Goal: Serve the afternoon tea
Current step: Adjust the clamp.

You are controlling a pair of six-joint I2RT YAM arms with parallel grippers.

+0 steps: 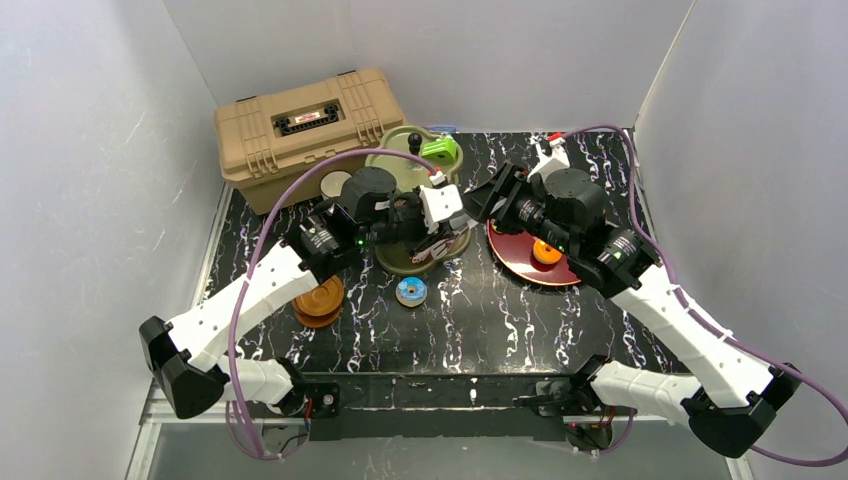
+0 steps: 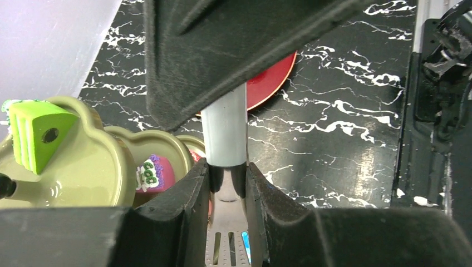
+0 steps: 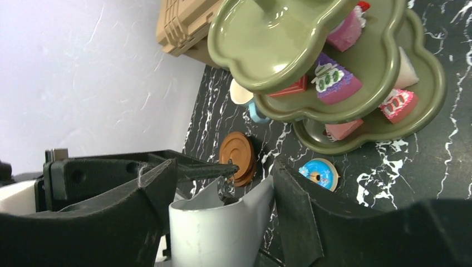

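Observation:
The olive-green three-tier stand (image 1: 398,165) with a black knob stands at the back centre, and it also shows in the right wrist view (image 3: 267,50). It carries toy cakes: a green slice (image 1: 440,150) on the top tier and a purple-pink slice (image 3: 334,80) lower down. My left gripper (image 2: 227,169) is shut on the neck of a grey slotted cake server (image 2: 225,133). My right gripper (image 3: 222,173) meets it just right of the stand, and its fingers are open around the server's grey handle (image 3: 217,228). In the top view the two grippers (image 1: 455,222) (image 1: 485,200) touch tips.
A blue donut (image 1: 411,291) lies on the table in front of the stand. Stacked brown saucers (image 1: 320,300) sit at the left. A red plate (image 1: 520,255) with an orange piece lies under the right arm. A white mug (image 3: 240,94) and a blue mug (image 3: 257,114) stand left of the stand. The tan toolbox (image 1: 305,125) is at the back left.

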